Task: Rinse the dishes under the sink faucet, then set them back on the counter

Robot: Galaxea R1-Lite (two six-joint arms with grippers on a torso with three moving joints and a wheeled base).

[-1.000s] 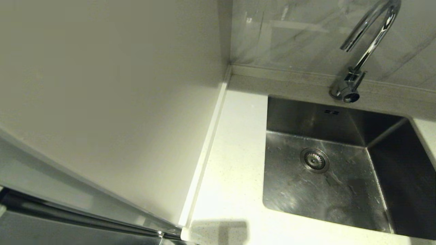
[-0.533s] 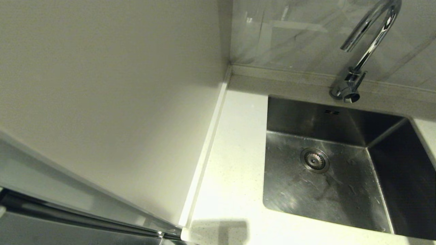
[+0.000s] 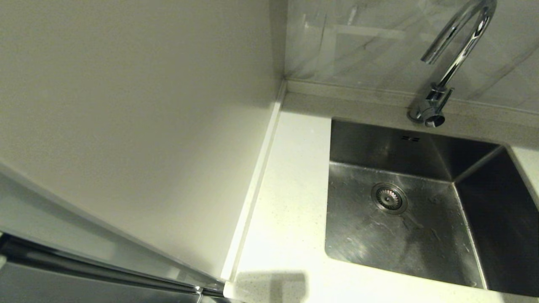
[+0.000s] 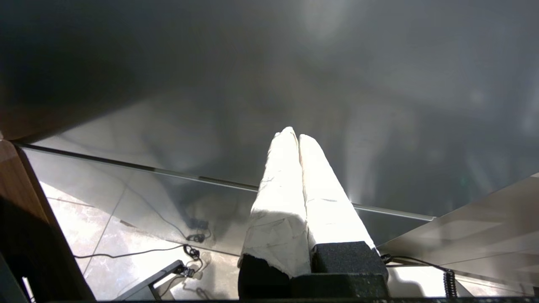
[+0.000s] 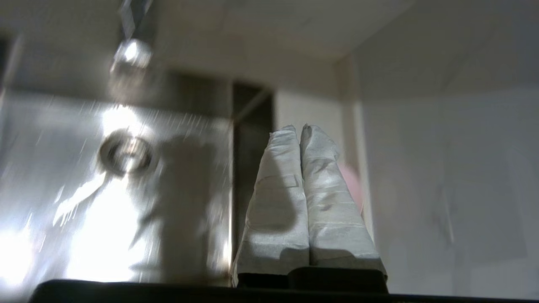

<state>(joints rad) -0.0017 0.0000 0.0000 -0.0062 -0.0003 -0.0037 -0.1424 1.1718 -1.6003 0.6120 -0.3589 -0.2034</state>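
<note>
The steel sink (image 3: 400, 235) stands empty, its drain strainer (image 3: 389, 198) bare and no water running from the chrome faucet (image 3: 454, 54). White counter (image 3: 290, 202) runs along the sink's left side with no dishes on it. Neither arm shows in the head view. In the blurred right wrist view my right gripper (image 5: 300, 128) is shut on nothing, over the edge between sink (image 5: 63, 202) and counter (image 5: 311, 113). A pink dish (image 5: 353, 182) peeks out behind its fingers, mostly hidden. My left gripper (image 4: 297, 134) is shut and empty, low by a dark cabinet front.
A plain cream wall panel (image 3: 126, 126) fills the left of the head view, meeting the counter at a raised edge (image 3: 257, 185). Marbled backsplash (image 3: 370, 46) stands behind the faucet. Below the left gripper lie tiled floor and cables (image 4: 191, 237).
Nothing has moved in the head view; only faint reflections on the sink floor have shifted.
</note>
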